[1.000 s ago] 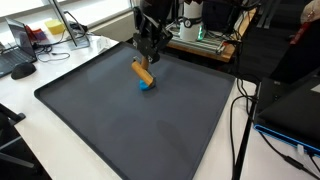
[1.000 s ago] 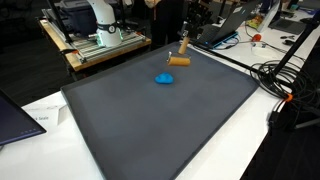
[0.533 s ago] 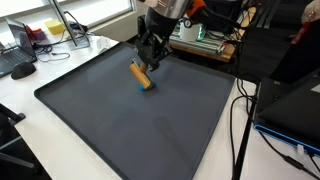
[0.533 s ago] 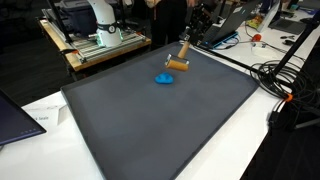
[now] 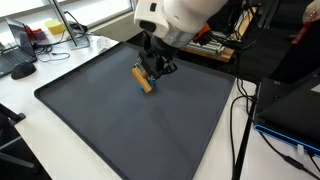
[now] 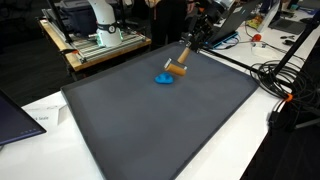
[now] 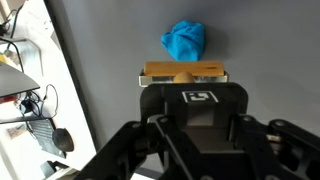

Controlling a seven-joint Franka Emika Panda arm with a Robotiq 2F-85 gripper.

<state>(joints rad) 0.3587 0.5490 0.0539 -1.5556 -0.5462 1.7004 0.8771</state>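
In the wrist view the gripper [image 7: 186, 88] sat nearest the cam, its jaws closed narrow on the handle of a wooden roller whose tan cylinder lay crosswise just past the fingertips. Right beyond the roller was a blue crumpled thing [image 7: 184, 40], v. close to it, but contact couldn't be told. Both were over the dark grey mat [image 7: 260, 50]. In an ext. view the gripper [image 6: 187, 55] came down at a slant w/ the roller [image 6: 177, 70] at its tip, just beside the blue thing [image 6: 165, 78], in the mat's far half. Whether the roller touched the mat wasn't clear. The mat lay on a white table [image 5: 20, 110], w/ cables [image 6: 275, 75] at the far edge.
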